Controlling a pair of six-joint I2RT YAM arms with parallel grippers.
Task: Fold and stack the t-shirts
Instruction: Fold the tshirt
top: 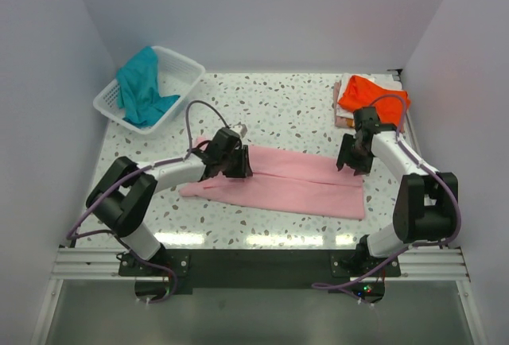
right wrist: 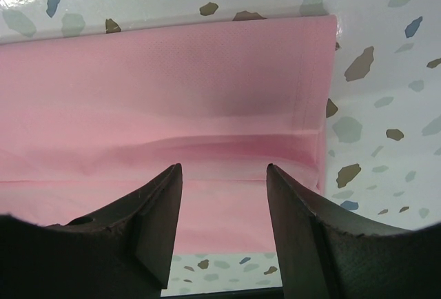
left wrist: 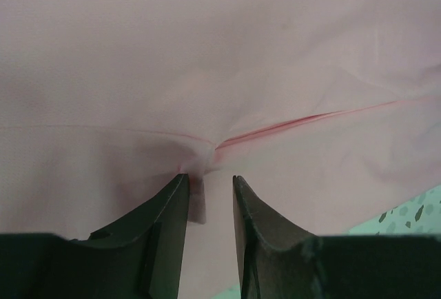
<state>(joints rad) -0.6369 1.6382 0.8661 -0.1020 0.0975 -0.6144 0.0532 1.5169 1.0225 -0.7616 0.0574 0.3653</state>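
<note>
**Top external: pink shirt lies in a long band, left gripper down on it, right gripper just above it**

The pink shirt (top: 294, 188) lies flat on the table (top: 278, 102), already narrowed to a long band with a fold line running along it. The left gripper (top: 231, 162) is down on its left part and the right gripper (top: 351, 156) is at its right end. The orange shirt (top: 370, 94) tops a small pile in the far right corner. The teal shirt (top: 141, 91) hangs out of the basket (top: 184, 63) at far left.

In the left wrist view the fingers (left wrist: 172, 209) stand a narrow gap apart, tips pressed into the cloth, which puckers toward them. A small ridge of pink rises between them but lies against one finger only, so I call them released, not clamped. In the right wrist view the fingers stand wide astride the hemmed end of the band, with nothing between them.

This looks to me like taking hold for the next fold. To do it well, each bite should catch every layer rather than the top one alone. The left gripper needs to close fully on that ridge before it lifts. Both arms should then rise together and keep the band lightly taut between them, so it neither sags nor skews. Edge should be laid on edge before either lets go.

I can read no brand, label or writing on the shirts, the basket or the arms.
</note>
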